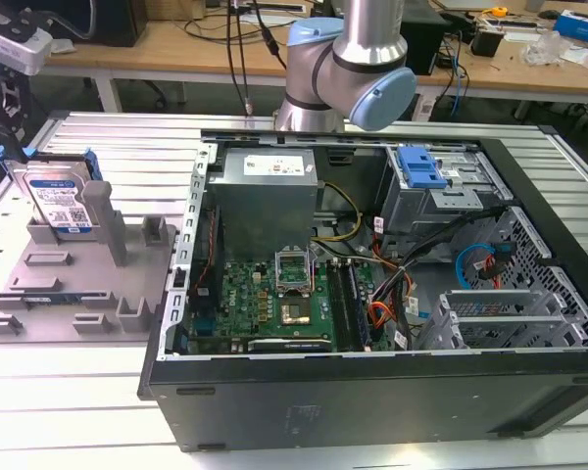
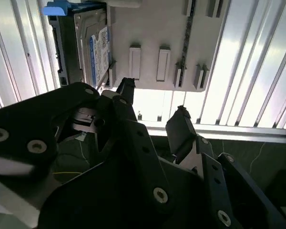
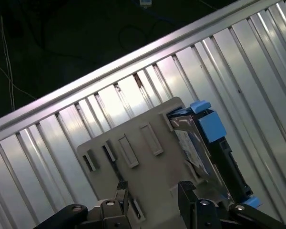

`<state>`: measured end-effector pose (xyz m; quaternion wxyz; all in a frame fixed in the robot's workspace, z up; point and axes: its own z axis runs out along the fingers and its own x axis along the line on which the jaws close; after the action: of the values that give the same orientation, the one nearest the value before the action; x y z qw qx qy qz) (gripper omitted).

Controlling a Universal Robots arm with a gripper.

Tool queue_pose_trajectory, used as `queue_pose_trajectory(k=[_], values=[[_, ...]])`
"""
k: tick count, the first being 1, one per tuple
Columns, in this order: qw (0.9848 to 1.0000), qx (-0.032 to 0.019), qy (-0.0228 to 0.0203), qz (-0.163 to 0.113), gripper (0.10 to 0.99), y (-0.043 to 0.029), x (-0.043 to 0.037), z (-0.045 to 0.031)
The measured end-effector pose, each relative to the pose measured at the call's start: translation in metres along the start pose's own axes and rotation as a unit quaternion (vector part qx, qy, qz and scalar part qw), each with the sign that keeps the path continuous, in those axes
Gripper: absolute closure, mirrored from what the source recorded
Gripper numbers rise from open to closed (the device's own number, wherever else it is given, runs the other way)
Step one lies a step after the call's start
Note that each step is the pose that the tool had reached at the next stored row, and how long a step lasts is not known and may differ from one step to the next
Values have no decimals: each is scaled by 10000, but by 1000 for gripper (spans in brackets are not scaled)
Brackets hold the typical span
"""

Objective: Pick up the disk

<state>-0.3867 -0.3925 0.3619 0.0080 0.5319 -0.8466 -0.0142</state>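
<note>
The disk (image 1: 59, 201) stands on edge in a grey slotted fixture (image 1: 78, 284) at the exterior view's left. It is silver with a blue-and-white label and blue side rails. In both wrist views the disk (image 2: 93, 47) (image 3: 195, 143) sits at one end of the fixture (image 2: 157, 28) (image 3: 128, 157). My gripper (image 2: 152, 107) (image 3: 153, 193) hovers well above the fixture, off to the side of the disk. It is open, its dark fingers (image 2: 126, 88) are apart, and nothing is between them. The arm (image 1: 348, 59) rises behind the computer case.
An open computer case (image 1: 372, 411) lies on the slatted metal table (image 1: 108, 147), with a grey power supply box (image 1: 265, 196) and a blue drive-bay caddy (image 1: 419, 166) inside. The table's edge rail (image 3: 133, 62) borders dark floor. Cluttered workbenches stand behind.
</note>
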Motion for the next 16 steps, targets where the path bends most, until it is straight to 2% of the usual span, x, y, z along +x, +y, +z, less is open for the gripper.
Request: queue_pose_trajectory(k=[4,7,12,14,16], values=[[9992,16,7,-392,545,0,0,2],[9977,40,11,-672,545,0,0,6],[9942,99,18,-1070,545,-1,0,16],[9910,145,20,-1333,545,-1,0,25],[9891,165,23,-1465,545,-1,0,30]])
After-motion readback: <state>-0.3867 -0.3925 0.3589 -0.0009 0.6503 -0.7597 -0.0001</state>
